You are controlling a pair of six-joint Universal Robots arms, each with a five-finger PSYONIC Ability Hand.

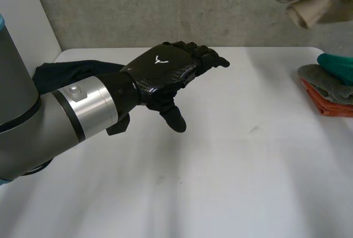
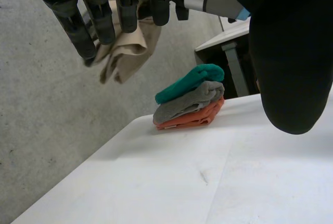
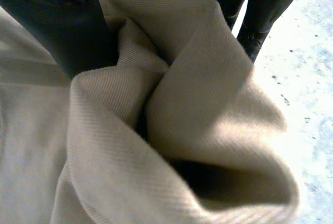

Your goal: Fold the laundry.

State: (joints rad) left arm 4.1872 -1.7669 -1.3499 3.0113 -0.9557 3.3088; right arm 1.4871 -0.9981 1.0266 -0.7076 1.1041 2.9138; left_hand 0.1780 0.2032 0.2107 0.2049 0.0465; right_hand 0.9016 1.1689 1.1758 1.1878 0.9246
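Table (image 1: 237,172): white, matte, a few faint scuffs, middle bare. Behind it a grey speckled concrete wall (image 1: 165,6), w/ a paler panel at the far L corner.

L hand (image 1: 165,72) hovers over the table, centre-left, palm down. Fingers straight, thumb hanging well apart from them, nothing in it.

Black cloth (image 1: 66,72) lies crumpled on the table behind the L arm, near the far L edge.

R hand (image 3: 47,21) is up in the air at far R, thumb & fingers clamped on a beige cloth (image 3: 197,104). The cloth is bunched in deep folds and hangs in front of the wall, clear of the table.

At the table's R edge sits a stack (image 1: 330,91) of folded cloths: orange at the bottom, grey in the middle, teal on top.

L wrist view: beyond the stack, a white-topped stand (image 2: 229,52) w/ a dark frame.
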